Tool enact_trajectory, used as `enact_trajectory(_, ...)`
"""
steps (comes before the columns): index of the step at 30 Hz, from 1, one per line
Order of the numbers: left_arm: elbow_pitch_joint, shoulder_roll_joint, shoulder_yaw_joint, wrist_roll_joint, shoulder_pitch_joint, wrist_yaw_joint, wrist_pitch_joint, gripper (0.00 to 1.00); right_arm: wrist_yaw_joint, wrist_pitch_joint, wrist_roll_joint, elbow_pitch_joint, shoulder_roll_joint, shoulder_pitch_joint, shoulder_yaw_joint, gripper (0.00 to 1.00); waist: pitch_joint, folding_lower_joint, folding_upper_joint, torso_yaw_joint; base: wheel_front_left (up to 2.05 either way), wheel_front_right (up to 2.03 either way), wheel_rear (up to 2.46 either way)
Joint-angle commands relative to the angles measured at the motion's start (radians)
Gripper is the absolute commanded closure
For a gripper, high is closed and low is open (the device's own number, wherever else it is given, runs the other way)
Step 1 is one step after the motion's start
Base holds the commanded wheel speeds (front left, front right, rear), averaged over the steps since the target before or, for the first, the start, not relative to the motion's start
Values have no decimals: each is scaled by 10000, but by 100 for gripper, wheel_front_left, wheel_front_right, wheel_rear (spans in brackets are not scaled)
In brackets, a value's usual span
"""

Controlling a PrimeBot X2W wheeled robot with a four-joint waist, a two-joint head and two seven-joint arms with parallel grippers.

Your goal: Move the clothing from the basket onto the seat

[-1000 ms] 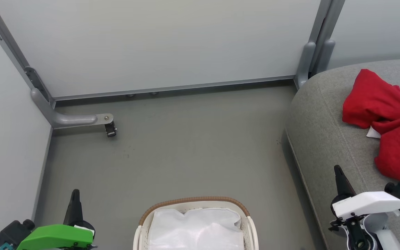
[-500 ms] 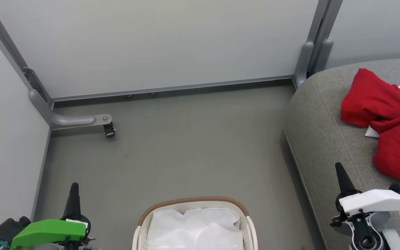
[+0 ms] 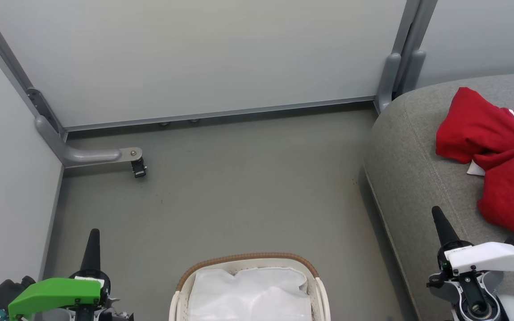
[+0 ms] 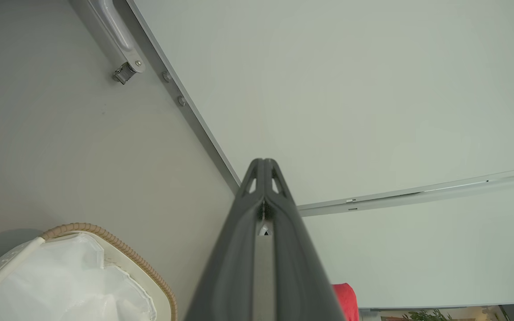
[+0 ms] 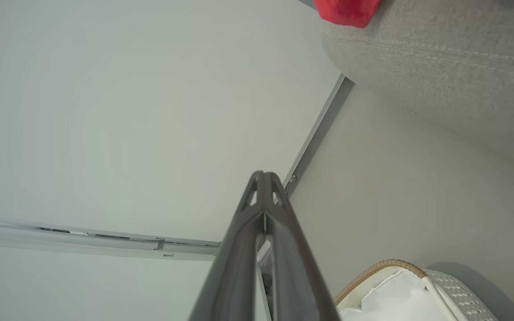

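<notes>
Bright red clothing (image 3: 493, 156) lies bunched on the grey seat (image 3: 408, 169) at the right, one piece with white stripes and a white part; a red corner of the clothing (image 5: 346, 11) tops the seat (image 5: 440, 67) in the right wrist view. The white basket (image 3: 312, 285) with its brown rim stands at the bottom centre, holding just its white liner (image 3: 248, 294). My left gripper (image 3: 93, 236) is shut and holds nothing, left of the basket (image 4: 118, 254). My right gripper (image 3: 437, 216) is shut and holds nothing, over the seat's front edge.
Pale partition walls close the back and left. A grey bracket foot with a black caster (image 3: 138, 167) juts onto the floor at the left. A grey post (image 3: 391, 80) stands at the seat's far corner. Open grey floor (image 3: 248, 187) lies between basket and wall.
Both grippers have risen a little higher in the head view. The whole picture has shifted slightly, so the camera moved. Clothing and basket lie as before.
</notes>
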Motion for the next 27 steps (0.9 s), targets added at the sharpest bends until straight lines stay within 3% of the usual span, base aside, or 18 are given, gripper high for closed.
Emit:
enact_trajectory(1, -127, 12, 49, -247, -296, 4, 75, 100, -5, 70, 272, -129, -63, 88, -44, 100, -1, 0, 0, -6, 0, 0, 0)
enact_trajectory(27, -347, -24, 226, -2197, -494, 6, 617, 100, -7, 617, 2383, -470, -81, 186, -194, 100, -8, 0, 0, -114, 0, 0, 0)
